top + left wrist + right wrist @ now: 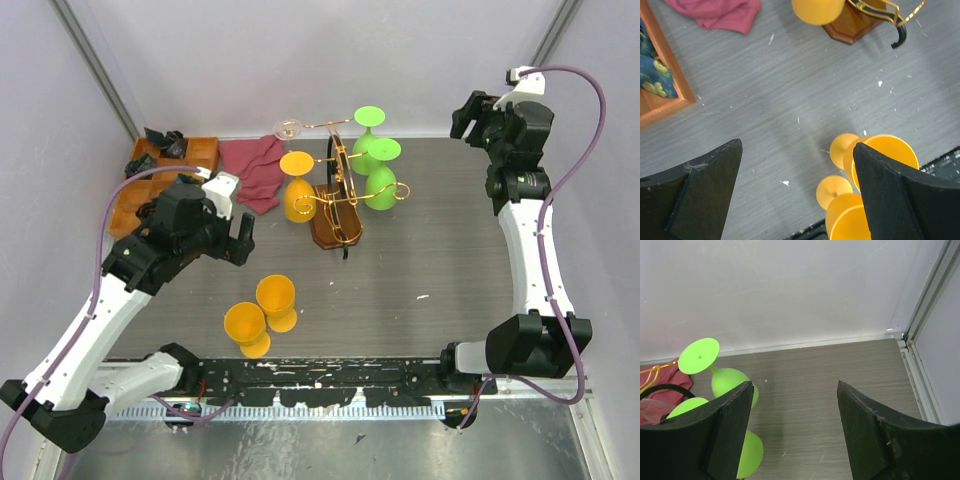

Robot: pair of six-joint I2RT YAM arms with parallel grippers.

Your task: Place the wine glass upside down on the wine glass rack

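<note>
The wine glass rack (337, 190), gold wire on a dark wooden base, stands at the back middle. An orange glass (298, 192) hangs upside down on its left side and two green glasses (381, 180) on its right. Two orange wine glasses (275, 298) (245, 327) stand side by side on the table near the front. My left gripper (243, 238) is open and empty, above and to the left of them; in the left wrist view its right finger (900, 195) covers part of the nearer glass (887, 150). My right gripper (466, 116) is open and empty, high at the back right.
A red cloth (255, 168) lies left of the rack, and a wooden tray (150, 185) holding dark items sits at the back left. The rack's base (852, 25) shows at the top of the left wrist view. The back wall (790, 290) is close behind the right gripper.
</note>
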